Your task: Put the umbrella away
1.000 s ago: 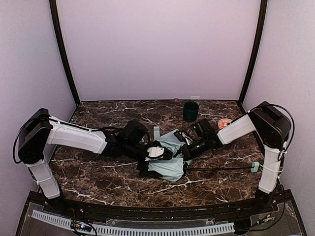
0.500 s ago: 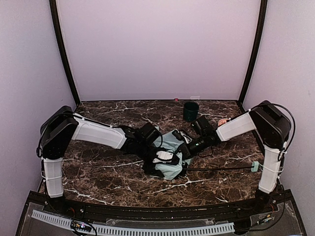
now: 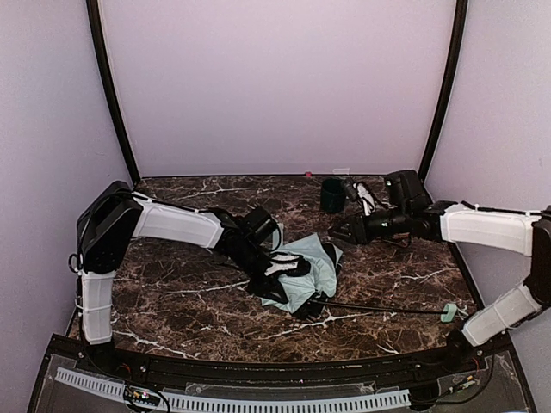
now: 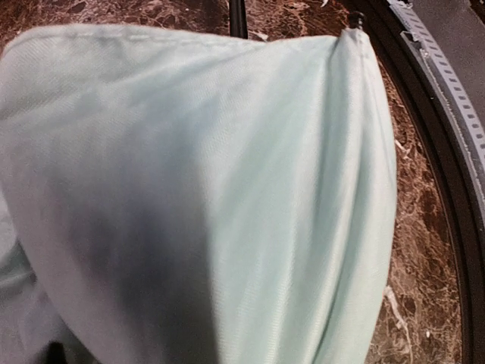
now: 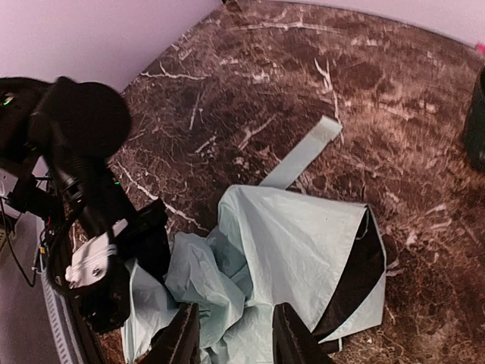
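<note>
Mint cloth filled the left wrist view, so the left claw (image 3: 288, 265) had its fingers hidden. From above it sat down in the folds, but whether it gripped them could not be told. The right claw (image 5: 236, 315) hung released, apart from the cloth. The umbrella (image 3: 308, 277) lay crumpled mid-table (image 3: 172, 292), its black underside partly showing. Its thin shaft (image 3: 379, 307) reached right to a small mint handle (image 3: 447, 313).

Left arm bends inward, left tool (image 3: 282, 267) angled downward; right arm outstretched, right tool (image 5: 236, 337) raised, fingers apart.
</note>
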`<state>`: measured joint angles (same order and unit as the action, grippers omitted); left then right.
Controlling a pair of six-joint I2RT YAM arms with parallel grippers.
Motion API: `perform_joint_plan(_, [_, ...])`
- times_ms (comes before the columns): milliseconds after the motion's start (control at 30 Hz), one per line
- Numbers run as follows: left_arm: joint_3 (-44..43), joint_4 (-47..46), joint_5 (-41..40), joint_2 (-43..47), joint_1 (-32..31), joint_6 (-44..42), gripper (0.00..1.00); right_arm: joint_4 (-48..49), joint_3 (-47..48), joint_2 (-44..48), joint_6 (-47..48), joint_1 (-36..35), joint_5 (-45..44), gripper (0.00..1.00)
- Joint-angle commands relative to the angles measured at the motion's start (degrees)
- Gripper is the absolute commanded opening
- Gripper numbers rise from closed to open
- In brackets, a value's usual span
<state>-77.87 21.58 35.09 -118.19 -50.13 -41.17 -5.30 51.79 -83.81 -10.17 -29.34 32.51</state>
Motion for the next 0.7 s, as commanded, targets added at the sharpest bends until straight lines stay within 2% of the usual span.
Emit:
perform_joint_plan(0, [-0.1,14.6,8.5,-3.9,2.6,4.0,0.23,9.0,-10.2,11.4,10.7,-5.9,-7.9,0.34])
perform_joint_plan(167, [-4.0,19.8,11.5,-6.5,4.2,6.0,0.18,21.3,-21.5,20.2,27.6,-18.6,-19.1,0.42])
perform_joint_plan(300, [-6.4,22.2,11.4,-8.2,4.3,7.4,0.17,25.5,-22.3,15.9,35.4,-28.5,-25.2,0.56])
perform_joint_plan(333, [-6.8,22.6,11.1,-8.6,4.3,7.7,0.17,25.3,-21.8,14.5,37.5,-30.7,-26.9,0.63])
perform_joint_plan(433, [-7.9,23.6,10.7,-9.6,4.3,8.4,0.16,23.8,-17.8,6.3,41.9,-35.7,-33.9,0.95])
perform_joint_plan(467, [-8.1,23.9,10.7,-9.9,4.4,8.7,0.16,22.7,-16.4,3.9,43.0,-36.9,-35.9,0.99])
perform_joint_plan(567, [-8.4,24.3,10.9,-10.3,4.5,8.9,0.16,21.1,-14.2,-0.5,45.4,-37.8,-39.4,1.00])
perform_joint_plan(667, [-8.5,24.8,12.2,-10.7,4.8,8.5,0.15,25.3,-15.4,-3.3,48.5,-37.9,-42.9,1.00])
